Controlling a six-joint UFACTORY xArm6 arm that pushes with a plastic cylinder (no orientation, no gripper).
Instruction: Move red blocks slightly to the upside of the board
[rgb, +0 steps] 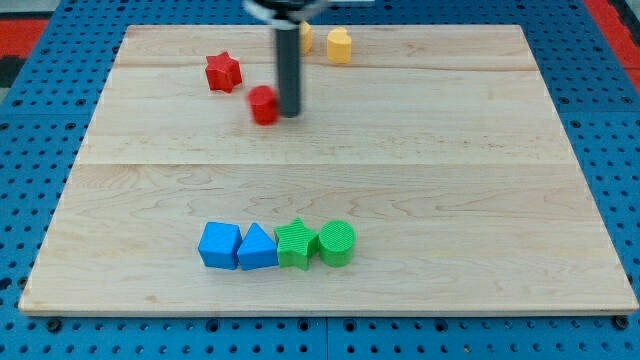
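A red star block (223, 72) lies near the view's top left of the wooden board (450, 200). A second red block (264, 104), rounded and slightly blurred, lies a little lower and to its right. My tip (290, 112) stands right beside this second red block, on its right side, touching or nearly touching it. The dark rod rises from there to the view's top edge.
Two yellow blocks sit at the view's top: one (339, 45) in plain sight, one (305, 38) partly hidden behind the rod. Near the view's bottom stands a row: blue block (219, 245), blue triangle (257, 247), green star (296, 243), green cylinder (337, 243).
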